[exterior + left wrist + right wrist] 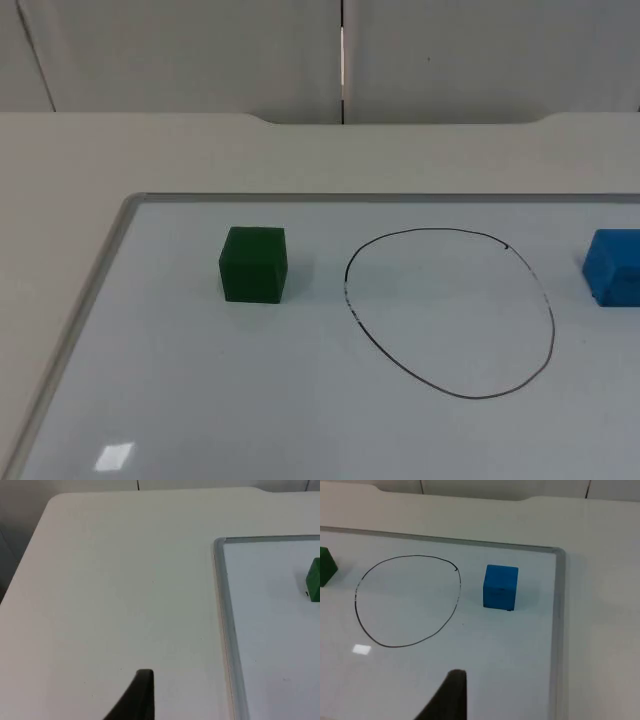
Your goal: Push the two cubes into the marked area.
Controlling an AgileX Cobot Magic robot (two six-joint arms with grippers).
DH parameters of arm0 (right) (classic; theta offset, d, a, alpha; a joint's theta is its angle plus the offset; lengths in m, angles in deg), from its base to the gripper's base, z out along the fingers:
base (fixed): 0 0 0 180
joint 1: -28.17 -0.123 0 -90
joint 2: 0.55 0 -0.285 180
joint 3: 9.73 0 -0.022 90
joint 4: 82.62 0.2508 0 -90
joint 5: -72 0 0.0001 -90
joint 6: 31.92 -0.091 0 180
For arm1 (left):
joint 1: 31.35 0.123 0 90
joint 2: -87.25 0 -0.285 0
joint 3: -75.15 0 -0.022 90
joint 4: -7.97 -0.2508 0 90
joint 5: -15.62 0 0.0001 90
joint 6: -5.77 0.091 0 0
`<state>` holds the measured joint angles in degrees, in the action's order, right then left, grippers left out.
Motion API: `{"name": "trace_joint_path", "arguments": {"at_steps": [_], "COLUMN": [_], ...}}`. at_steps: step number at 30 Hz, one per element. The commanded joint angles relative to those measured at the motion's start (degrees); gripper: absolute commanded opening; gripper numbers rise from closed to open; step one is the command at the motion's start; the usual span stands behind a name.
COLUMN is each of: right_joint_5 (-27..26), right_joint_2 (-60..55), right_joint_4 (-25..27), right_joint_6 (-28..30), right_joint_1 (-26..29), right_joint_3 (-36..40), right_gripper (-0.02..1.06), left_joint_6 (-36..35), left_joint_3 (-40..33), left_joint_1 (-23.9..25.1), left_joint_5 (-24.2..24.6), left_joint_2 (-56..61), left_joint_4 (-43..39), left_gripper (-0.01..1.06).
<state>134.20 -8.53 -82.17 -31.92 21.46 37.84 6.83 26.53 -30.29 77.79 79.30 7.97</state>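
Two cubes parked either side of the ring, nothing pushed in yet.

On the whiteboard (150, 420) laid on the surface (60, 160), a hand-drawn oval, the marked area (450, 312), is flanked by the green cube (253, 264) at about 9 o'clock of it and the blue cube (614, 267) at about 3 o'clock, both well outside the line. That layout looks deliberate: each cube is set on its own arm's side, so one straight shove inward can be made per arm. The left tool (136, 700) is held over bare surface beside the board's frame, the right tool (449, 697) over the board, near the blue cube (500, 587). Whether either tool is wide or narrow can't be told, since just one fingertip is seen on each.
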Motion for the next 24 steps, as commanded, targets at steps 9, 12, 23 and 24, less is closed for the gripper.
{"name": "trace_joint_path", "arguments": {"at_steps": [9, 12, 23, 24], "right_joint_5": [-0.38, -0.38, -0.38, -0.38], "right_joint_2": [0.19, 0.19, 0.19, 0.19], "right_joint_4": [-0.04, -0.04, -0.04, -0.04], "right_joint_6": [0.85, 0.85, 0.85, 0.85], "right_joint_1": [0.2, 0.2, 0.2, 0.2], "right_joint_3": [0.14, 0.14, 0.14, 0.14], "right_gripper": [1.05, 1.05, 1.05, 1.05], "left_joint_6": [-0.05, -0.05, -0.05, -0.05], "left_joint_3": [3.12, 4.07, 4.89, 4.89], "left_joint_1": [0.11, 0.11, 0.11, 0.11], "left_joint_5": [-2.69, -3.08, -7.25, -7.53], "left_joint_2": [-3.96, -5.96, -15.15, -15.6], "left_joint_4": [1.24, 1.36, 2.43, 2.56], "left_gripper": [1.05, 1.05, 1.05, 1.05]}}
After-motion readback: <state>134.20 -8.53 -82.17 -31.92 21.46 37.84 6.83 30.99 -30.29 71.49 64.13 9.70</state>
